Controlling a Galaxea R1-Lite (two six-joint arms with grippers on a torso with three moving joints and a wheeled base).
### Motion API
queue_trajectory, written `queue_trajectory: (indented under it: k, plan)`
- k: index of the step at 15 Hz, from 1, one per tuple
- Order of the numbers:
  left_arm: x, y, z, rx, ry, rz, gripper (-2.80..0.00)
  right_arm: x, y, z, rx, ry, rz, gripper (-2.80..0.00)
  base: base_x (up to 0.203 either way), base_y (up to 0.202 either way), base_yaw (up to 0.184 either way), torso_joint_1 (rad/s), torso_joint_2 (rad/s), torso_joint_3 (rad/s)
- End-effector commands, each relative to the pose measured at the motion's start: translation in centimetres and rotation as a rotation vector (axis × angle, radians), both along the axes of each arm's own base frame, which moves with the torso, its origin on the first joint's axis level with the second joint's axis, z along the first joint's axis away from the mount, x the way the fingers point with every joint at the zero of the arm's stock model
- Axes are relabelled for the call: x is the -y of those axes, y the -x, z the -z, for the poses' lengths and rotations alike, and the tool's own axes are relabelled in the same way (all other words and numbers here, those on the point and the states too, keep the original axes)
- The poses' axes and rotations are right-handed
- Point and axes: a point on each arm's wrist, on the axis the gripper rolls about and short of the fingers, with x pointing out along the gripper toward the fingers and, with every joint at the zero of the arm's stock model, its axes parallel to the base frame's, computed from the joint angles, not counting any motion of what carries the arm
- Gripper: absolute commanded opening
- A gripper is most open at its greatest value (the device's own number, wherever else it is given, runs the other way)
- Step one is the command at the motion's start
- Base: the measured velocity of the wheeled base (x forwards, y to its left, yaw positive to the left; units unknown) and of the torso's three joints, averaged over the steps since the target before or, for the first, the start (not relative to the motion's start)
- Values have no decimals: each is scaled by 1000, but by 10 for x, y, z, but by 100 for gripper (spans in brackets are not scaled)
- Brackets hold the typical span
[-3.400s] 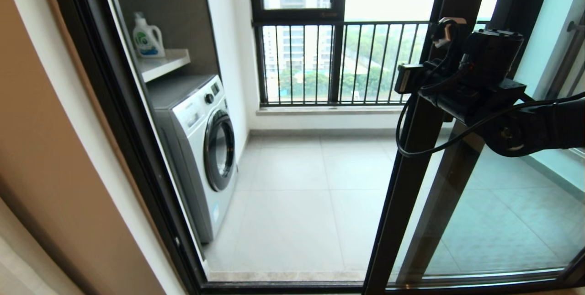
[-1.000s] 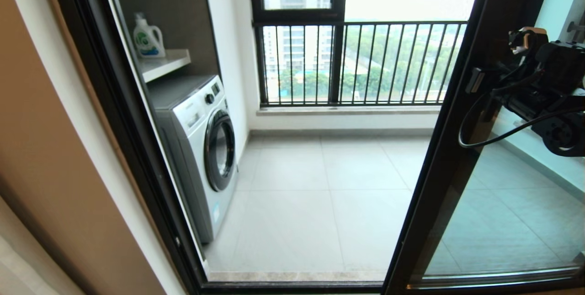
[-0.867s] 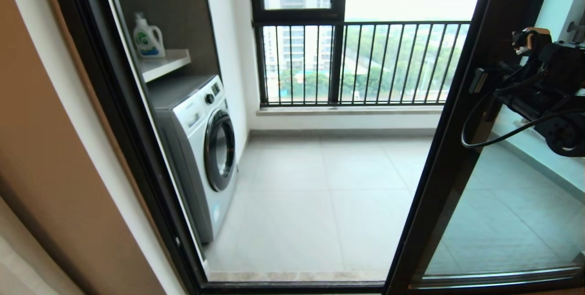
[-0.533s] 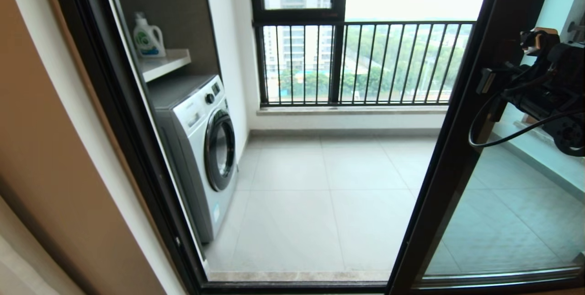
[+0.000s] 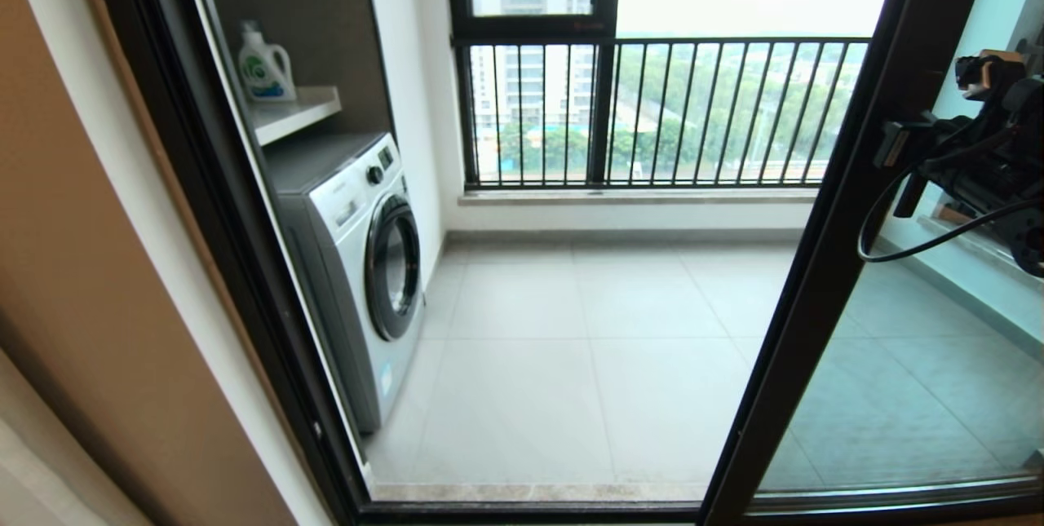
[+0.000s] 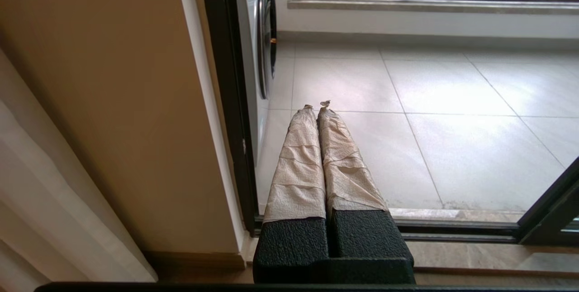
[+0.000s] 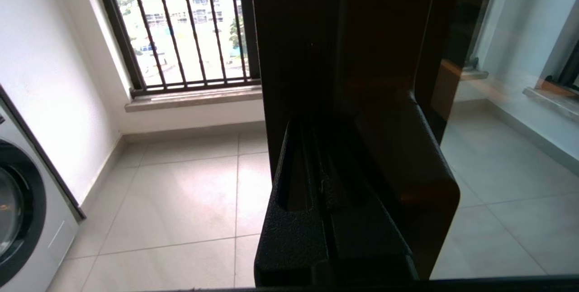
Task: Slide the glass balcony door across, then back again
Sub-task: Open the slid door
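Note:
The glass balcony door stands at the right of the doorway, its dark upright leaning across the head view with glass to its right. My right gripper is at mid-height against that upright. In the right wrist view its black fingers lie together, shut, tips pressed to the upright, with the protruding bar handle right beside them. My left gripper is held level in the air, its tape-wrapped fingers shut on nothing.
A white washing machine stands on the balcony's left under a shelf with a detergent bottle. The black window frame with railing bars closes the far side. The fixed door frame and tan wall are on the left.
The door's upright and my right gripper have moved steadily to the right, and the opening onto the balcony has grown wider. The left arm has not moved.

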Motion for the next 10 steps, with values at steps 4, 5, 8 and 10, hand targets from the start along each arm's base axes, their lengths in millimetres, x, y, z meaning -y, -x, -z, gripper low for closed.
queue_trajectory:
  k: [4, 5, 8, 10]
  plan:
    - [0, 0, 0, -1, 1, 0, -280, 13, 5, 0, 2, 3, 22, -280, 0, 0, 0, 0, 0, 0]
    - [0, 0, 0, -1, 1, 0, -280, 14, 5, 0, 1, 3, 23, -280, 0, 0, 0, 0, 0, 0]
    - [0, 0, 0, -2, 1, 0, -280, 14, 5, 1, -1, 4, 20, -280, 0, 0, 0, 0, 0, 0]
    - [0, 0, 0, -1, 1, 0, -280, 14, 5, 1, -1, 5, 20, -280, 0, 0, 0, 0, 0, 0]
